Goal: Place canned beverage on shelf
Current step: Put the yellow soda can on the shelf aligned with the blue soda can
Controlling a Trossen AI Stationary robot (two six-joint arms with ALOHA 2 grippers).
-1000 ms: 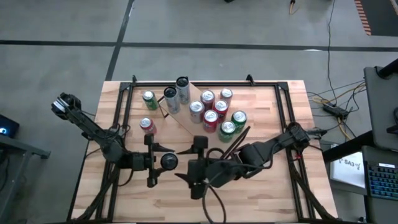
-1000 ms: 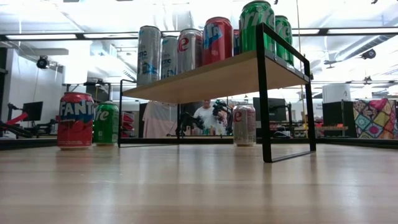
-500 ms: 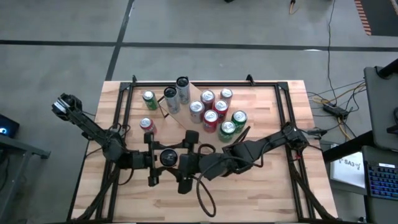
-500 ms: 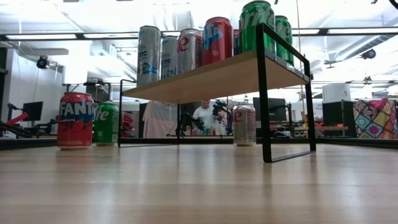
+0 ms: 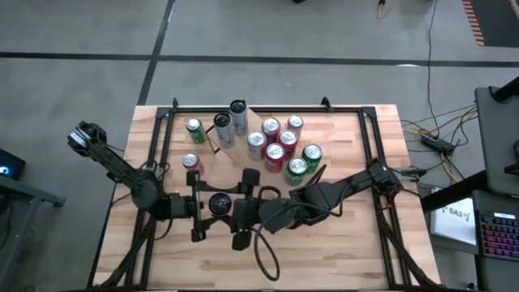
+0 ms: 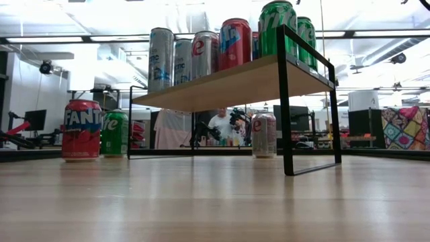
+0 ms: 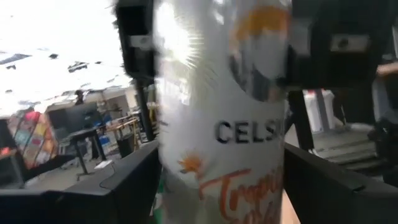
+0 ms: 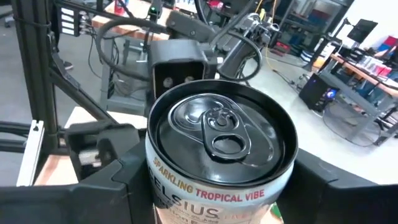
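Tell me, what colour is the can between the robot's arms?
White with orange lettering, black lid: the Celsius can, best in the right wrist view.

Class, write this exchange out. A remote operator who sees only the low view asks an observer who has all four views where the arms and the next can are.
Operator: My low view shows the shelf and the cans on it, but no arms. Where are they?
Observer: In the high view, the left gripper and right gripper face each other over the table, on the arms' side of the shelf.
Operator: Is a can with them?
Observer: Yes. One upright can is held in the air between the two grippers.
Operator: Which drink is it?
Observer: The right wrist view shows its label, which reads Celsius Sparkling Tropical Vibe. The tab is unopened.
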